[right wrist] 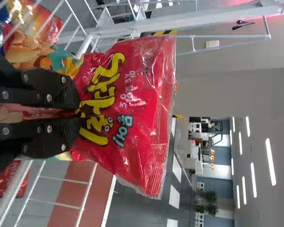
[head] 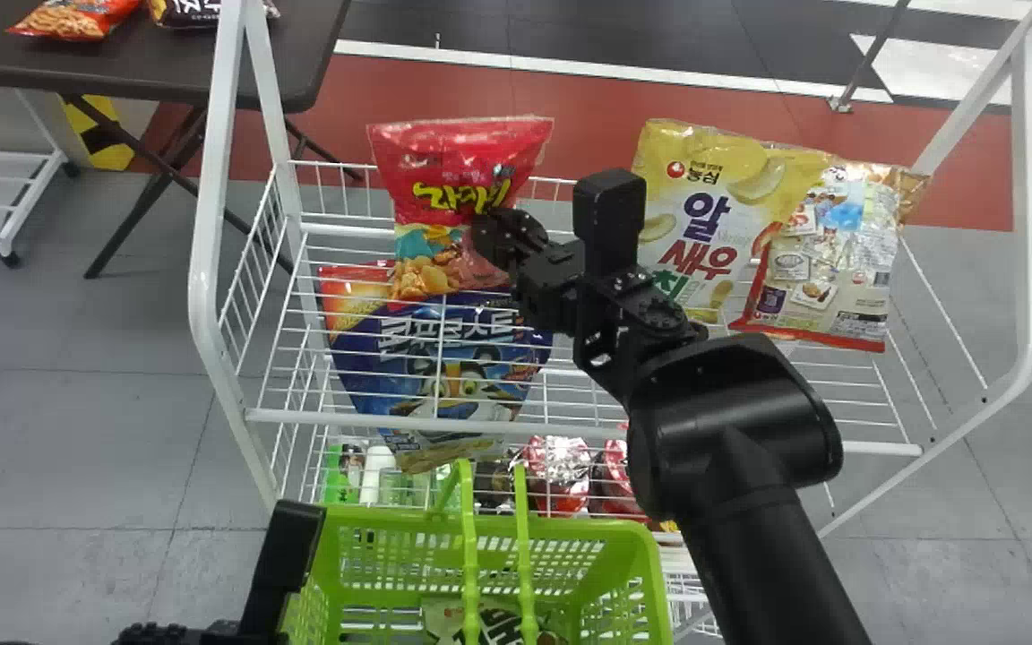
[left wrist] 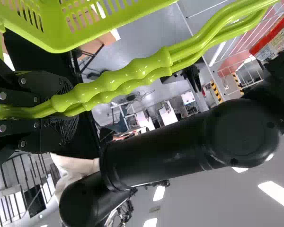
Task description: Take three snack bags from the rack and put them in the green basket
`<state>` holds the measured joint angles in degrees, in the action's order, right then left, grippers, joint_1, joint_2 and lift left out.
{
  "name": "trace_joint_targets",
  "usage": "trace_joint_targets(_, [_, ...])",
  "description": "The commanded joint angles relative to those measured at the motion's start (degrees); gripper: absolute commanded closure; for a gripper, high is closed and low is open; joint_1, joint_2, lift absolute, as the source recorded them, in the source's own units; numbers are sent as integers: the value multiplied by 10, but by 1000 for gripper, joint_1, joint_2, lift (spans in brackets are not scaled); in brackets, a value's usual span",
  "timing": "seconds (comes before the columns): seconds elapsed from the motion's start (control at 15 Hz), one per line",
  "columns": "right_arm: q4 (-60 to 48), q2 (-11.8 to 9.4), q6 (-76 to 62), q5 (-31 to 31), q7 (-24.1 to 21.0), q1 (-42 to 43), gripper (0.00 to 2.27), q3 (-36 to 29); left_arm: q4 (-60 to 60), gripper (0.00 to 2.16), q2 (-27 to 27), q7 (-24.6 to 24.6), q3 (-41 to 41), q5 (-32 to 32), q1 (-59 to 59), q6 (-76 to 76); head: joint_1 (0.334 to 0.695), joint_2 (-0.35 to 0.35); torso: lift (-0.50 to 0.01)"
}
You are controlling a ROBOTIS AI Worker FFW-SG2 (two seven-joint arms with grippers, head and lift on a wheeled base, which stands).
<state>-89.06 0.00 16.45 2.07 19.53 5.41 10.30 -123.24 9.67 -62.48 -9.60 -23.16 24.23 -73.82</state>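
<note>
While the right gripper [head: 502, 235] pinches the red snack bag [head: 431, 152] at the rack [head: 408, 424], the left gripper [head: 279, 569] grips the handles [left wrist: 118, 78] of the green basket [head: 373, 517]. Another bag [head: 502, 624] lies inside it.

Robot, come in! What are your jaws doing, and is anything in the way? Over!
Left jaws shut on basket handles. Right jaws shut on red snack bag, at rack. Handles stand over green basket, might snag the bag. Over.

The red snack bag [head: 444, 148] near the white rack's [head: 203, 287] back left corner has yellow lettering; inside the green basket [head: 391, 520], a bag [head: 447, 618] looks perhaps pale green.
</note>
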Motion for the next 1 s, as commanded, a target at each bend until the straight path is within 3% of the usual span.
trace_joint_targets(0.0, [-59, 1, 9, -13, 4, -39, 2105, -5, 3, 1845, -1, 0, 0, 0, -3, 0, 695, -134, -14])
trace_joint_targets(0.27, [-193, -8, 57, -15, 4, -116, 2105, -21, 3, 1845, -3, 0, -1, 0, -3, 0, 695, -142, -14])
trace_joint_targets(0.4, [-286, -28, 108, -28, 7, -166, 2105, -35, 2, 1845, -4, 0, 0, 0, -3, 0, 695, -157, -14])
trace_joint_targets(0.6, [-444, -49, 269, -39, 37, -242, 2101, -80, 2, 1845, -9, 2, -1, 3, -2, 0, 695, -213, -14])
trace_joint_targets(0.93, [-648, -50, 545, -58, 88, -348, 2105, -188, 1, 1845, -21, 2, -1, 10, -3, 0, 695, -350, -14])
